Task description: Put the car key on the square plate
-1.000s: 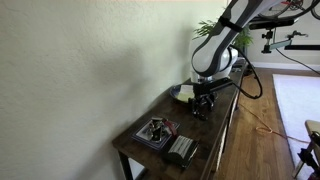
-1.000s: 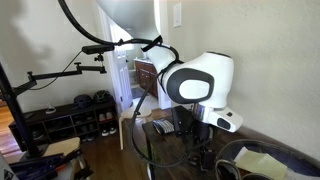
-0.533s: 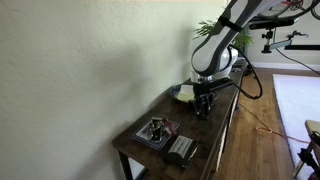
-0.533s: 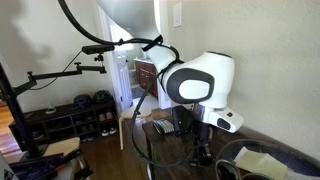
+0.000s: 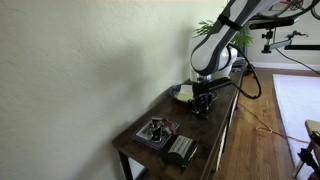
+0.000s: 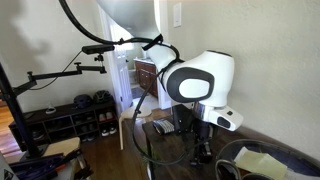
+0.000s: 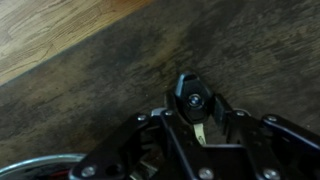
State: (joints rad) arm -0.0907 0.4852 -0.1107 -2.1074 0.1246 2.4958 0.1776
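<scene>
The car key (image 7: 192, 96), a black fob with a round badge and a pale blade, lies on the dark wooden table (image 7: 110, 80). In the wrist view my gripper (image 7: 194, 108) is shut on it, one finger pressing each side. In both exterior views the gripper (image 5: 203, 103) (image 6: 203, 150) is down at the table top under the white arm, and the key itself is too small to make out. The square plate (image 5: 149, 141) sits near the table's front end with a small metallic object on it, well away from the gripper.
A black ribbed box (image 5: 181, 150) stands beside the square plate at the table's front corner. A round dish (image 5: 183, 92) (image 6: 262, 160) with a yellow piece lies close behind the gripper. A wall runs along one long side of the table (image 5: 215, 135); cables hang off the other.
The fingers have drawn together onto the key. The arm has stayed in place over the table.
</scene>
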